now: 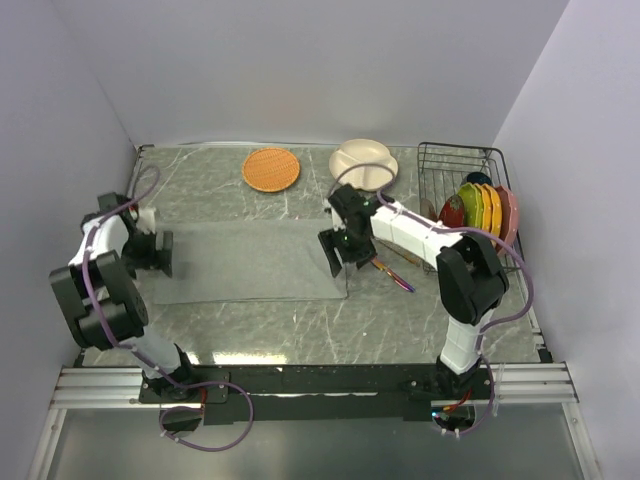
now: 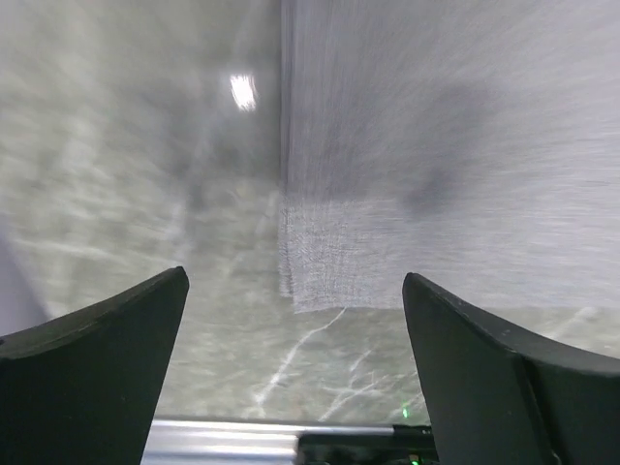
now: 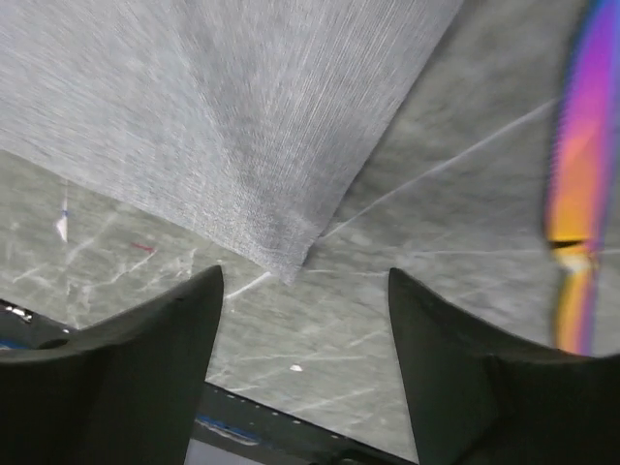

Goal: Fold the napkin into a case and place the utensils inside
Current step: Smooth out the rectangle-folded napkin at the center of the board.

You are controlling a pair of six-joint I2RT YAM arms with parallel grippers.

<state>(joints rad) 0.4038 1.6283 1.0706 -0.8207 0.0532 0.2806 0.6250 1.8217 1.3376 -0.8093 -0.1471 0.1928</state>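
Note:
The grey napkin (image 1: pixel 250 260) lies flat on the marble table as a wide rectangle. My left gripper (image 1: pixel 156 252) hovers open over its left edge. In the left wrist view the napkin (image 2: pixel 436 145) ends in a corner just ahead of the empty left gripper (image 2: pixel 295 279). My right gripper (image 1: pixel 340 250) stands open over the napkin's right edge. In the right wrist view the napkin (image 3: pixel 223 116) comes to a corner right before the right gripper (image 3: pixel 305 274). The utensils (image 1: pixel 392 274) lie on the table just right of that gripper. The iridescent knife (image 3: pixel 579 174) shows at the view's right edge.
An orange woven mat (image 1: pixel 271 169) and a cream dish (image 1: pixel 363 162) sit at the back of the table. A wire rack (image 1: pixel 452 160) at the back right holds several coloured plates (image 1: pixel 482 205). Walls close in left, right and behind.

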